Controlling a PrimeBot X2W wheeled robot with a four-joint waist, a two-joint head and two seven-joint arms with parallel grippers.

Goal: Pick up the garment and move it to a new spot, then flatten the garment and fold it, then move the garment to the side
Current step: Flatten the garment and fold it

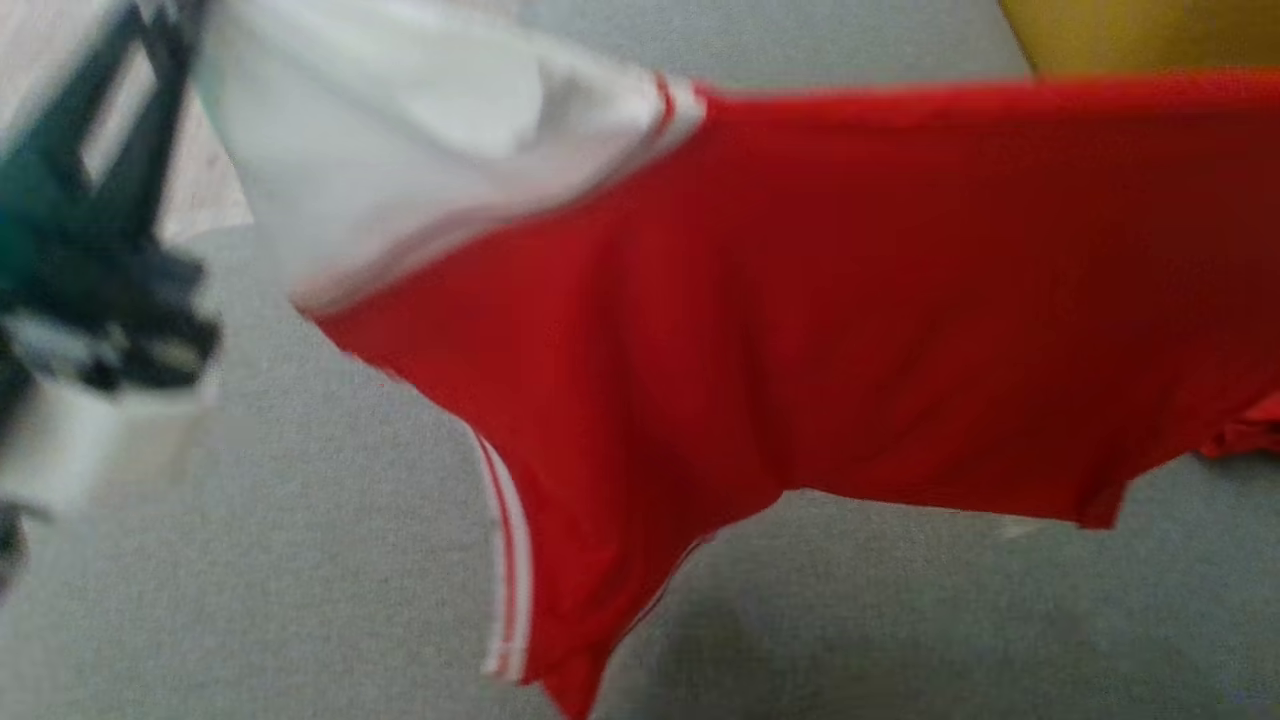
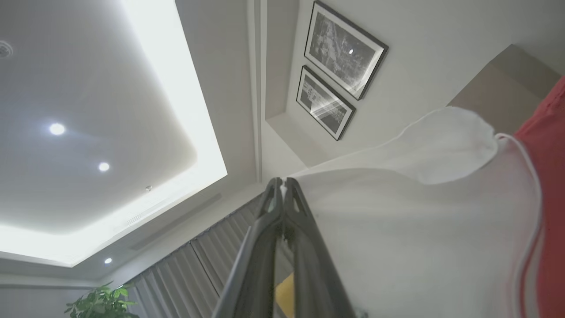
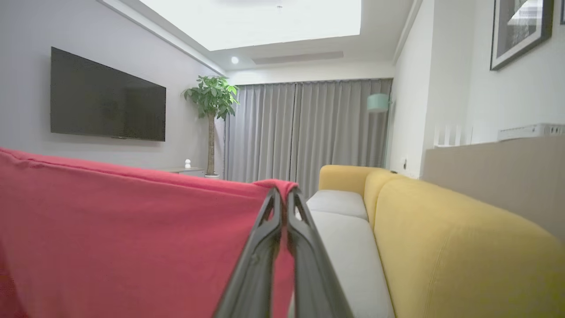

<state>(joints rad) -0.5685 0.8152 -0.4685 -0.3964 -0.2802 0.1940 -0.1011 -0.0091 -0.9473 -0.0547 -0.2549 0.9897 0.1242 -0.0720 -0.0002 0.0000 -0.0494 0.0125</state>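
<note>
Closest in the left wrist view, the left gripper [image 2: 282,187] rises from six o'clock with its two dark fingers pressed together on the white sleeve edge of the garment [image 1: 800,300]. In the right wrist view, the right gripper [image 3: 284,196] is likewise pinched tight, holding a red fold of cloth at its tips.

The head view, which is blurred, shows the garment held aloft between the two grips. It is a red shirt with a white sleeve and striped trim, stretched from ten o'clock to three o'clock, its loose end drooping toward six o'clock above the grey seat cushion [image 1: 300,560].

This looks like the first step, lifting and carrying the garment to a new spot. The next move likely calls for both arms to travel together, keeping the cloth taut, then lower it flat.

Only the head view shows the whole hanging shape. The right wrist view adds the yellow sofa [image 3: 441,247] at four o'clock, and beyond it a television [image 3: 106,99] at nine o'clock, a plant [image 3: 212,97] and grey curtains [image 3: 309,128] near the centre. The left wrist view looks upward to framed pictures [image 2: 342,51] at one o'clock.
</note>
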